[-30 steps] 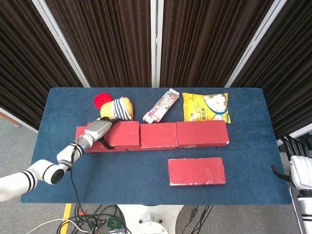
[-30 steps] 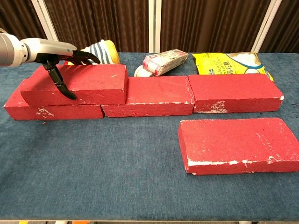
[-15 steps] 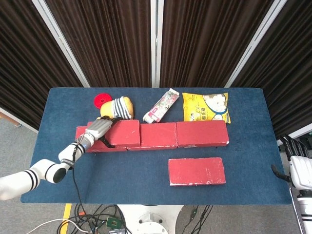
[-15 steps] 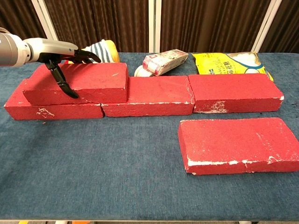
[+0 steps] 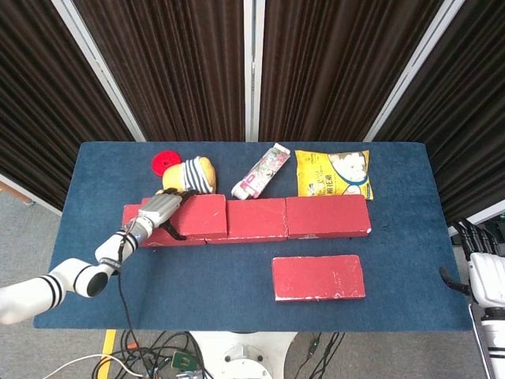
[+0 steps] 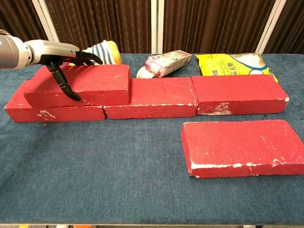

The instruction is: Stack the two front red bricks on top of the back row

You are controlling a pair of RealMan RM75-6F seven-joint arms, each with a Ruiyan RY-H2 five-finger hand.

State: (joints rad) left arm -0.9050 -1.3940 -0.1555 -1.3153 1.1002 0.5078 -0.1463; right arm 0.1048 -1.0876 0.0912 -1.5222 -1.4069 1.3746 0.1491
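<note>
Left hand (image 6: 64,59) grasps the stacked brick (image 6: 78,85) by its long sides, seated on the back row's (image 6: 190,97) left end. Second brick (image 6: 240,147) lies flat in front, right. Right hand (image 5: 483,268) idle off the table, grip state unclear. Expect it heavy, rigid, gritty: span its long edges near mid-length.
</note>
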